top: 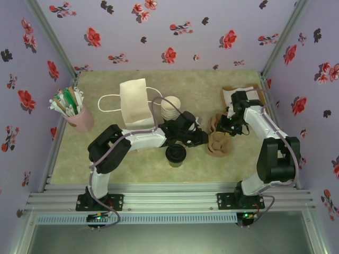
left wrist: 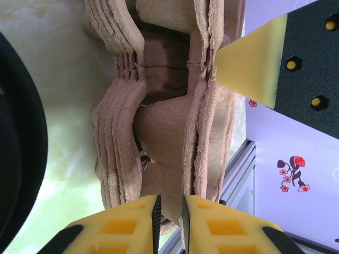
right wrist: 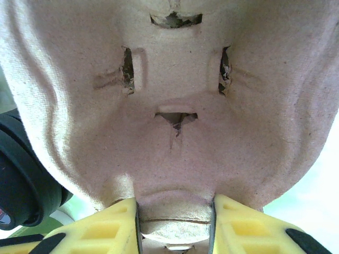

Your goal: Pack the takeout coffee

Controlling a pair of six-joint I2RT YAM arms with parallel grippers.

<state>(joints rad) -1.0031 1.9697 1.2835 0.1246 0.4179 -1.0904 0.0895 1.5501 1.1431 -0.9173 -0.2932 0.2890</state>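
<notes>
A robotics lab cell dressed as a coffee-shop counter: two robot arms [top: 108,151] stand bolted to aluminium rails [top: 169,198] at the near edge of a pale green marbled worktop [top: 206,90], boxed in by aluminium posts [top: 51,37] and lavender walls [top: 159,32] printed with red and black flowers. Café stock lies across the worktop: a pink holder of straws [top: 80,119] far left, a white paper bag [top: 135,103], stacked paper cups [top: 170,108], pulp cup carriers [top: 218,143] to the right and one lidded takeout coffee [top: 176,155] near the middle.
</notes>
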